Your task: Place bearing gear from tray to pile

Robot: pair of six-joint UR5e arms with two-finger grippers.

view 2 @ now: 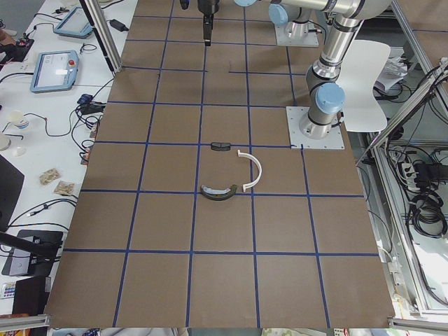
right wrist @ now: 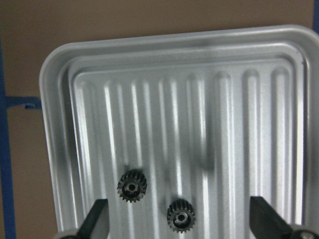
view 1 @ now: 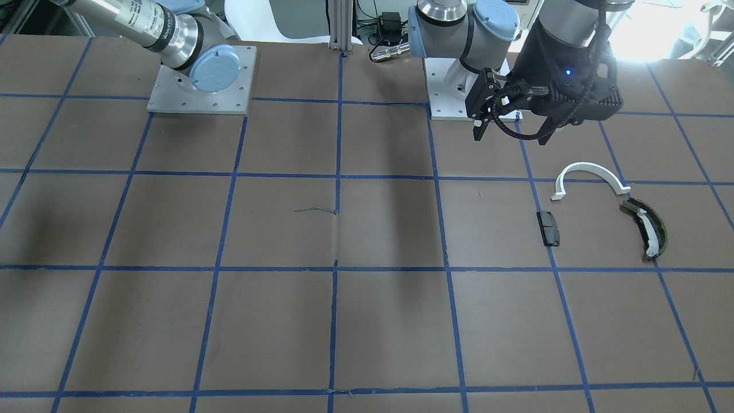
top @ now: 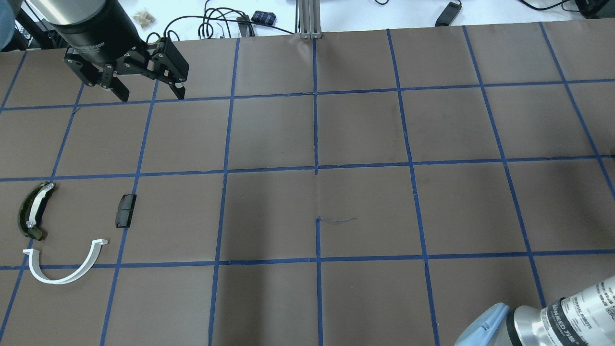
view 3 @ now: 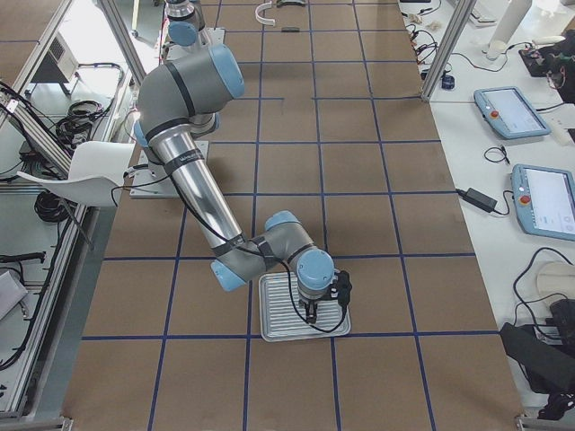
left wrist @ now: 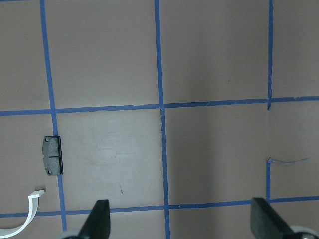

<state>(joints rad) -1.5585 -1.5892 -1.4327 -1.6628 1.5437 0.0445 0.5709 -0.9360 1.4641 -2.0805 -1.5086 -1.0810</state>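
Two small black bearing gears [right wrist: 132, 187] [right wrist: 180, 215] lie near one edge of the ribbed silver tray [right wrist: 199, 99]. My right gripper [right wrist: 180, 226] is open and empty, hanging just above the tray [view 3: 278, 316], with both gears below its fingers. The pile lies far off at the table's other end: a white half-ring arc [top: 82, 271], a dark olive curved piece with a white strip [top: 33, 211] and a black block [top: 126, 210]. My left gripper [top: 150, 92] is open and empty, raised high over the table.
The brown table carries a blue tape grid. The arms' metal base plates [view 1: 200, 80] [view 1: 453, 106] sit at the robot side. An aluminium post [top: 307, 19] stands at the far edge. Tablets and cables [view 3: 512, 112] lie on the bench beside the table.
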